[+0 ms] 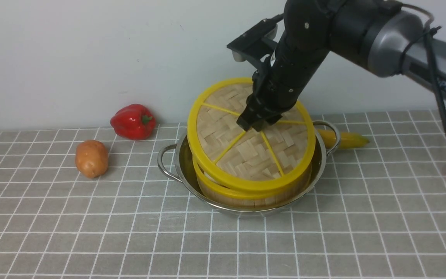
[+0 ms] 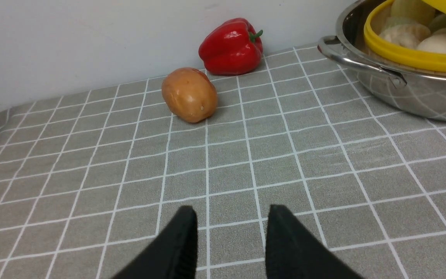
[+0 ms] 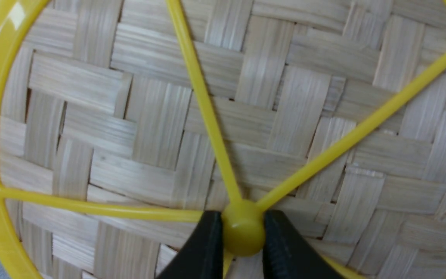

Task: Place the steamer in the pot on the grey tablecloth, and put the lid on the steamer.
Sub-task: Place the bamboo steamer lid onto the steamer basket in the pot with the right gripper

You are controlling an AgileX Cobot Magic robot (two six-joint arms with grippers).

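Pale, bare wall (image 1: 72,50) backs a grey tablecloth (image 1: 91,232) ruled into squares by thin white lines. Toward the cloth's far edge, about midway along it, stands a wide, shallow stainless-steel pot (image 1: 186,174) with looped wire side handles. Inside it sits the steamer (image 1: 242,199), a round bamboo basket with yellow plastic rims and a straight wooden wall.

Over the steamer the flat woven-bamboo lid (image 1: 246,151), with its thick yellow rim and yellow spokes, hangs at a tilt. Its near edge is down at the steamer's top rim, though contact cannot be confirmed, and its far-left side is raised. The right gripper (image 1: 256,123) comes down from above, its two black fingers pinching the lid's small central yellow knob (image 3: 243,228) from either side.

Through the gap on the lifted side, the left wrist view shows pale dumplings (image 2: 405,35) lying in the basket. The left gripper (image 2: 230,209) hovers low over bare cloth left of the pot, its fingers parted with nothing between them.

A glossy red bell pepper (image 1: 133,121) sits at the cloth's far edge against the wall, left of the pot. A brown potato (image 1: 91,158) lies just nearer and further left. A yellow banana (image 1: 349,140) pokes out from behind the pot's right handle.
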